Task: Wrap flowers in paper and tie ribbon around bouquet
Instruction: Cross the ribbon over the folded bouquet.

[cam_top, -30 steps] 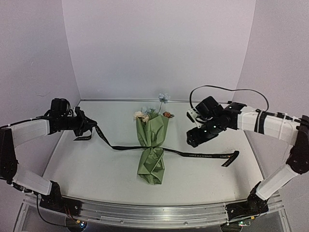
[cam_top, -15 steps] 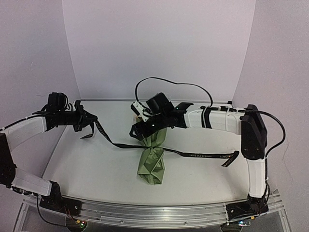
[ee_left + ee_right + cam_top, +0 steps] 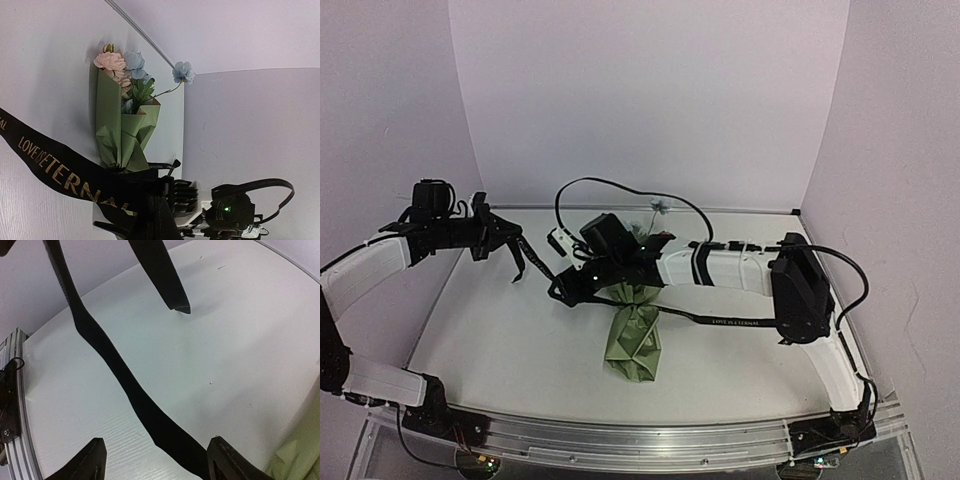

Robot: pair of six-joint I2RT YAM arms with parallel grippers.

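Right wrist view first: the right gripper [image 3: 157, 457] had its jaws standing wide apart, and the ribbon [image 3: 125, 385] ran up through the gap between them, touching neither of the fingers [image 3: 90, 462] as far as I could see. By my reading, the step in hand was a pinch on the ribbon's left run, just beside the bouquet.

To do it well, I'd want the band centred and flat between the pads. I'd close only once both fingers bracketed it, without scraping the table [image 3: 240, 340] or nudging the paper [image 3: 300, 455] at the lower right corner. Slack mattered too. The left gripper [image 3: 506, 240] was clamped on the ribbon's far end, up off the table at the left. Any hard pull would fight that hold or drag the band off the wrap's waist, so a gentle pull was the call.

On the top camera, the right arm [image 3: 730, 268] stretched across above the bouquet [image 3: 633, 335], which lay mid-table with its narrow end toward the bases. The ribbon crossed at the pinched waist, partly hidden by the arm, and its other tail lay out to the right. I could see no knot.

On the left wrist camera the bouquet looked tidy. Olive paper was folded into a cone, with pink, cream and pale blue flowers [image 3: 122, 65] at the wide end. One blue bloom [image 3: 183, 71] stuck out sideways on a thin stem.
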